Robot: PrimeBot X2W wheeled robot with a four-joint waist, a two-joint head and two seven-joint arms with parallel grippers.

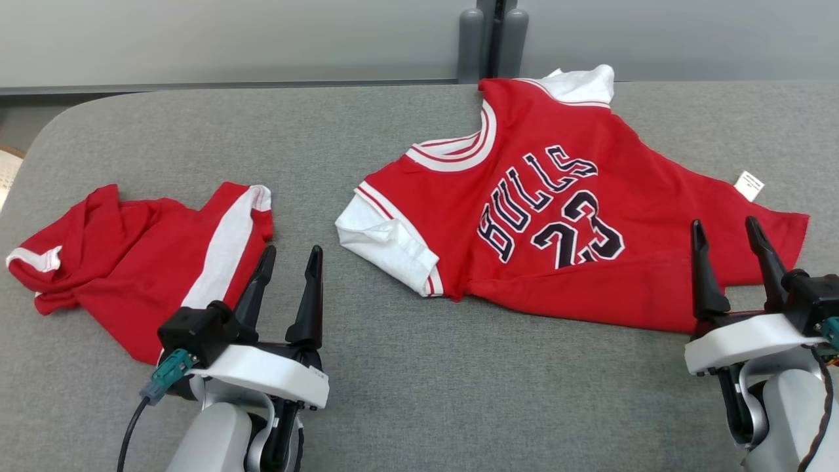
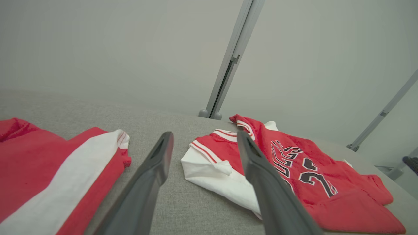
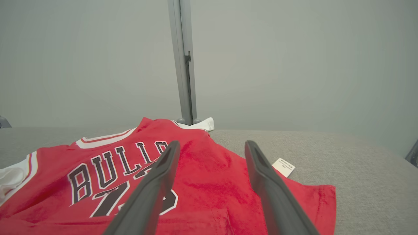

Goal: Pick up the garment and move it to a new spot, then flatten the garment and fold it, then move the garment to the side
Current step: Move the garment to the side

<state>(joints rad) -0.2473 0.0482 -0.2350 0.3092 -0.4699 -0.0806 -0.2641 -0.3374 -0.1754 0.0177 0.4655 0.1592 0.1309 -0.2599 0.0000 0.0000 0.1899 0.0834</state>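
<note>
The red jersey (image 1: 655, 196) lies spread, a little rumpled, on the grey table (image 1: 459, 393), right of centre, with its collar toward the far edge and a white tag (image 1: 748, 185) at its right side. The right gripper (image 1: 723, 226) is over the jersey's near right hem, fingers parted and empty; whether they touch it is unclear. Well to the left lie crumpled red shorts (image 1: 131, 255). The left gripper (image 1: 293, 252) is just beside them, also spread and empty.
</note>
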